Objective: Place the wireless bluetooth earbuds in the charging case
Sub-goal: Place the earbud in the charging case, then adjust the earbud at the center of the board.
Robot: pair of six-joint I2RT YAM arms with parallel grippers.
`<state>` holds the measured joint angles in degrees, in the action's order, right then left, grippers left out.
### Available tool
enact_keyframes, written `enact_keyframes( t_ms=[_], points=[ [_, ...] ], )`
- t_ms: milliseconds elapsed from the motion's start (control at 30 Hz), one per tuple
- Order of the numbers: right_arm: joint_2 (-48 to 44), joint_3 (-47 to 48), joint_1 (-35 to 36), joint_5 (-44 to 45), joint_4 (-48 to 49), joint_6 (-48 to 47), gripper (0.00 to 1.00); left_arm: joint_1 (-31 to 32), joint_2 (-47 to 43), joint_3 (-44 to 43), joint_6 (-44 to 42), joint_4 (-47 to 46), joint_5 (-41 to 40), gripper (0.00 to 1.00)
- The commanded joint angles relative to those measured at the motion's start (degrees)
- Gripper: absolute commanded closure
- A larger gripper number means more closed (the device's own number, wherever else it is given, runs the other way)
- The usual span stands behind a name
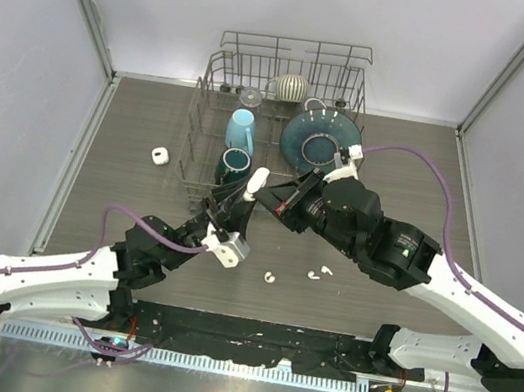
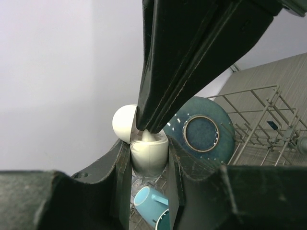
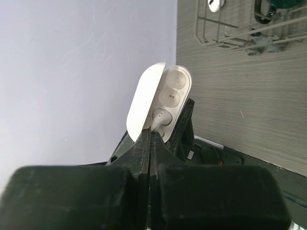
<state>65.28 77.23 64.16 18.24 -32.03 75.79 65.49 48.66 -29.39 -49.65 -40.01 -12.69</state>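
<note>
Earbuds [image 1: 314, 275]: three lie loose on the table [image 1: 131, 132], near the arm bases and just right of centre, well apart from both grippers.

The fourth earbud [image 3: 161, 116] is pinched by its stem in the right gripper [image 3: 151, 136], whose jaws are pressed fully together on it. Its head sits at a round well of the case [image 3: 169, 93]; whether it is seated cannot be told.

The left gripper [image 2: 148, 151] clamps the lower body of the case from both sides, jaws narrowed to its width. The lid is swung open to one side.

Left arm: reaches from the near left corner diagonally to the centre, with the wrist raised and the case held above the table. Right arm: reaches from the near right corner leftward, its gripper tip meeting the case mouth from above.

Beyond them, a wire rack [image 1: 297, 57] holds a light blue mug [image 1: 241, 131], a teal cup [image 1: 234, 163] and a dark teal plate [image 1: 318, 140]. A small white object [image 1: 159, 156] lies on the table left of the rack.
</note>
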Motion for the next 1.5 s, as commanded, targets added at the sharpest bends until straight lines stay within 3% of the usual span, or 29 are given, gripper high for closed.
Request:
enact_keyframes(
  t_ms=[0,67,200,333,433,633,733,867,1000,1167,1367,1467],
  points=[
    [-1.54,-4.45,0.26,-1.01,9.95,-1.43,0.96,0.51,-1.73,-0.76,2.1,-4.82,3.9,1.0],
    [-2.52,-6.21,0.26,-0.14,11.55,-1.52,0.82,0.51,-1.99,-0.67,2.98,-4.82,3.81,1.0],
    [-5.24,-6.57,0.26,2.5,12.17,-5.28,0.68,0.51,-2.61,-0.76,5.43,-4.03,3.37,1.0],
    [-8.14,-6.57,0.26,5.22,12.87,-8.63,0.41,0.51,-3.31,-0.32,9.56,-4.64,2.67,1.0],
    [-9.63,-6.74,0.35,5.67,14.09,-10.91,0.36,0.51,-3.84,0.12,11.32,-4.99,2.23,1.0],
    [-14.11,-10.25,0.26,5.4,18.5,-19.0,0.34,0.42,-6.73,1.26,17.12,-5.87,-0.4,1.0],
    [-18.33,-12.71,0.26,7.5,17.54,-27.86,0.35,-0.19,-11.02,1.53,22.65,-4.47,-2.24,1.0],
    [-23.69,-17.02,0.26,10.85,13.41,-44.79,0.36,-2.82,-18.93,-0.14,29.95,8.32,2.48,1.0],
    [-23.45,-20.53,0.26,4.54,6.92,-54.23,0.4,-4.15,-26.15,-2.08,35.84,18.72,6.18,1.0],
    [-20.11,-23.44,0.26,0.39,3.38,-55.23,0.41,-4.15,-29.5,-4.45,39.19,31.98,11.45,1.0],
    [-12.11,-30.29,-0.7,-6.37,3.81,-51.28,0.43,-4.23,-30.21,-1.47,43.05,34.29,11.01,1.0],
    [-9.3,-34.51,-0.7,-10.41,8.54,-48.37,0.45,-4.23,-29.42,-0.5,44.54,36.41,12.51,1.0]
  ],
)
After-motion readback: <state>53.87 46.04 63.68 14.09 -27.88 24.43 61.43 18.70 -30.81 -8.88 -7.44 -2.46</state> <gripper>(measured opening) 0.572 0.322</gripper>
